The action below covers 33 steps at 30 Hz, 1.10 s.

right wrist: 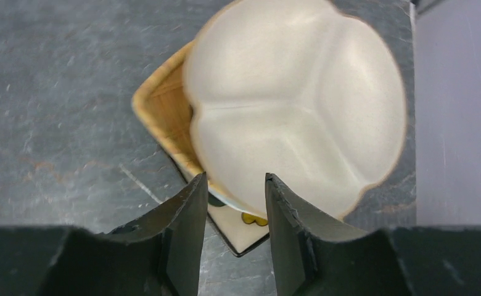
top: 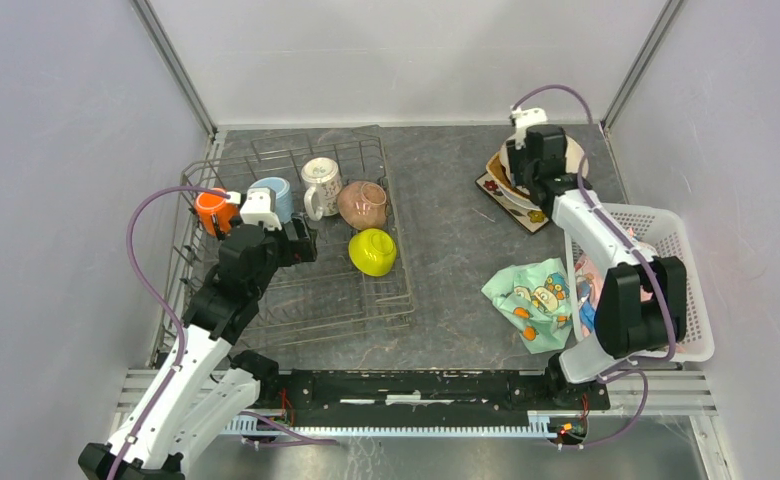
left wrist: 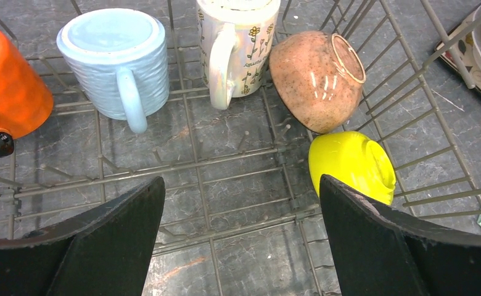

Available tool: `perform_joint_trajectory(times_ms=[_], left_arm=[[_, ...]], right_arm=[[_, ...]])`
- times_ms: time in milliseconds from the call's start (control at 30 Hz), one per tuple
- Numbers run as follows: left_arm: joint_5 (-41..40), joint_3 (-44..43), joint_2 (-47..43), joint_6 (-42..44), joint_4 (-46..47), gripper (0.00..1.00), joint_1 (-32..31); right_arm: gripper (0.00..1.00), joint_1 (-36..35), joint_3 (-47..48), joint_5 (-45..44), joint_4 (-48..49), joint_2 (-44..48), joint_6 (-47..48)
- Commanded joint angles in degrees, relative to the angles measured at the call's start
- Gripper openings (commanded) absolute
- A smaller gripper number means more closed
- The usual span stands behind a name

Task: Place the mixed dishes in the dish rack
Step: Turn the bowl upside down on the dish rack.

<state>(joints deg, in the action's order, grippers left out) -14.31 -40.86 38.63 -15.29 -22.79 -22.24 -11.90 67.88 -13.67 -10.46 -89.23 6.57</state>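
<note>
The grey wire dish rack (top: 398, 262) stands at the left. It holds an orange mug (top: 211, 210), a light-blue mug (top: 274, 193), a white patterned mug (top: 321, 183), a tan bowl (top: 363, 203) and a lime-green bowl (top: 373, 251). My left gripper (top: 304, 243) hangs wide open and empty over the rack's floor (left wrist: 195, 166), with the green bowl (left wrist: 352, 163) just past its right finger. My right gripper (top: 528, 182) is over the plate stack at the back right. Its jaws (right wrist: 235, 177) stand narrowly open over the near rim of the cream three-section plate (right wrist: 300, 105), which lies on a woven tan plate (right wrist: 164, 111).
A teal patterned cloth (top: 528, 298) lies right of centre. A white perforated basket (top: 691, 270) with a pink cloth (top: 586, 275) stands at the right, against the right arm. Walls close the back and both sides.
</note>
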Motion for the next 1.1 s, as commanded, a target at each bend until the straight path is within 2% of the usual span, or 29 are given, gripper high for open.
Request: perform_joint_trajectory(times_ms=[0,233,400,467,600,800,1067], left_arm=[[1.1,0.3,-0.9,2.2,2.7,1.0,0.1],[1.3,0.4,-1.3,2.2,3.0,1.0,0.1],[1.9,0.5,-1.5,2.2,3.1,1.0,0.1],[2.1,0.5,-1.4,2.2,3.3,1.0,0.0],[2.0,0.5,-1.6,2.2,3.1,1.0,0.0],[2.0,0.8,-1.5,2.1,3.4,1.0,0.1],[2.2,0.8,-1.2,2.1,3.5,1.0,0.0]], right_arm=[[0.46,6.2,4.5,-0.4,0.6,2.5,-10.2],[0.48,15.7,2.8,6.0,1.6,3.0,-20.2],[0.56,23.4,-2.2,13.5,9.2,3.8,-25.2],[0.58,25.9,-3.3,20.1,13.3,2.6,-25.3],[0.55,29.3,-3.4,25.6,16.0,-1.1,-25.7],[0.52,31.8,-0.8,28.2,15.6,-6.7,-29.1],[0.55,32.2,-2.9,26.0,15.5,-7.9,-34.2]])
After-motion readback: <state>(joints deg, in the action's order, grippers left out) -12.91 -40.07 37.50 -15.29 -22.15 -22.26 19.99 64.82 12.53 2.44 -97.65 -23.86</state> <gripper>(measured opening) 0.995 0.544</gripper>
